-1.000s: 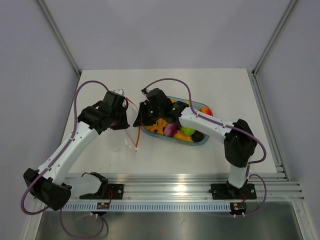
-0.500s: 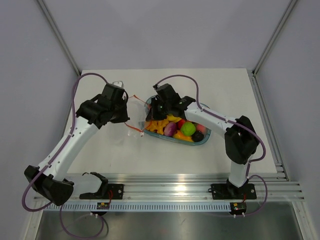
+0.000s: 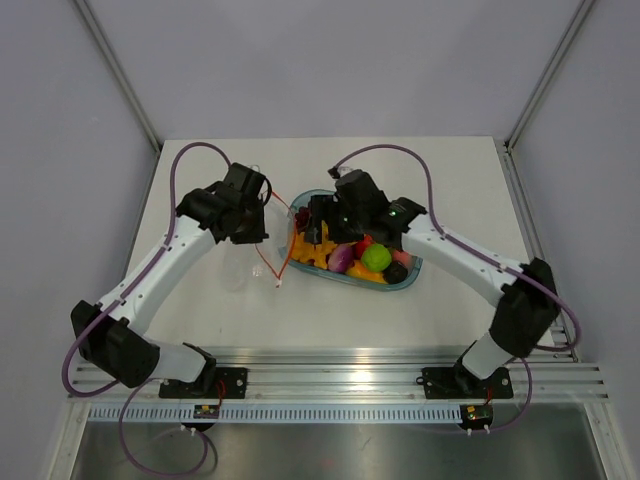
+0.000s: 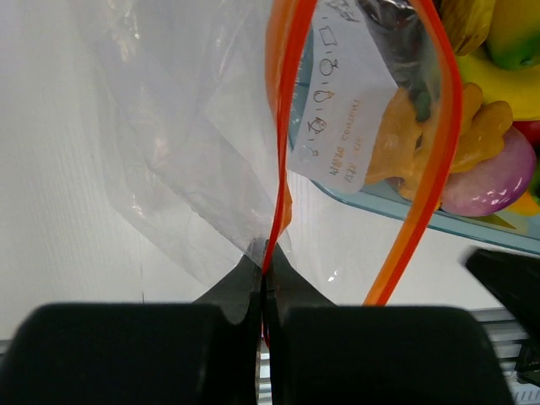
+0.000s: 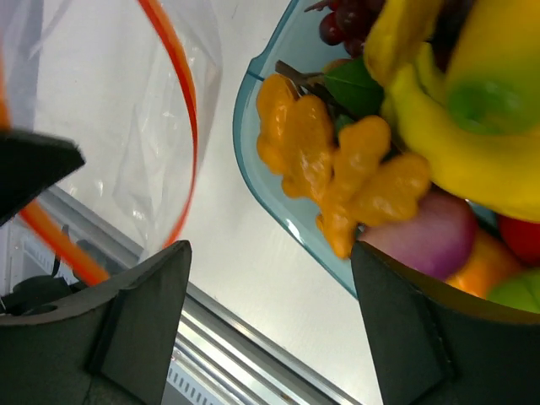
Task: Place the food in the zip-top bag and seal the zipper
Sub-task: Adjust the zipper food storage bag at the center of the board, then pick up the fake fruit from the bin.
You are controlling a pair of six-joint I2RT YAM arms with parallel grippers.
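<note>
Both reach inward: left claw (image 4: 266,255) pinches the zipper (image 4: 283,126), right claw (image 5: 270,253) gapes.

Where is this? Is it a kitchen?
Probably a robot test bench, not a kitchen: the left arm and right arm are bolted to a metal rail, plain walls box in the white table, and the food is toys.

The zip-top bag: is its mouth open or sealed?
Open. The zip-top bag's two orange-red zipper strips stand apart in a loop; the left tool pinches one strip.
</note>
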